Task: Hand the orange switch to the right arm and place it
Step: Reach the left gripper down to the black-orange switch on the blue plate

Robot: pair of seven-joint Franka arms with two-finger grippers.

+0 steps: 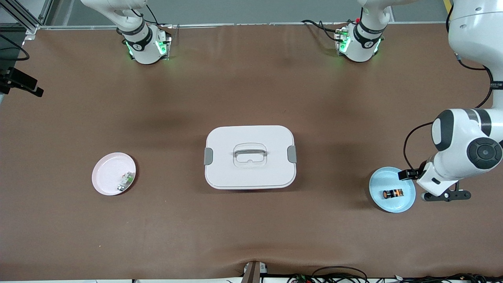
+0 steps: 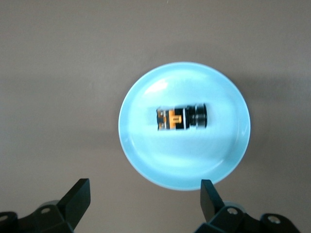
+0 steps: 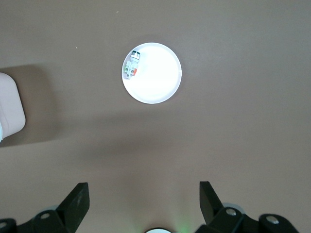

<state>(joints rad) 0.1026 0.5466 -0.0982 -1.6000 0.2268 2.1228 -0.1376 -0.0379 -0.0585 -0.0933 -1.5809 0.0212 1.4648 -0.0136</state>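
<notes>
I'm hovering the left end effector (image 2: 144, 204), released and empty, by the blue plate (image 1: 377, 184) where the switch (image 1: 393, 193) is lying ungrasped. The right end effector (image 3: 144, 204), released, is waiting; handover and placing remain.

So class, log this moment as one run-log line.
orange switch: lying in blue plate | left claw: open, above plate | right claw: open, waiting high | handover: not started

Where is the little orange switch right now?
The orange switch lies on its side in the blue plate toward the left arm's end of the table, beside the white lidded box, with the open left end effector over it.
</notes>
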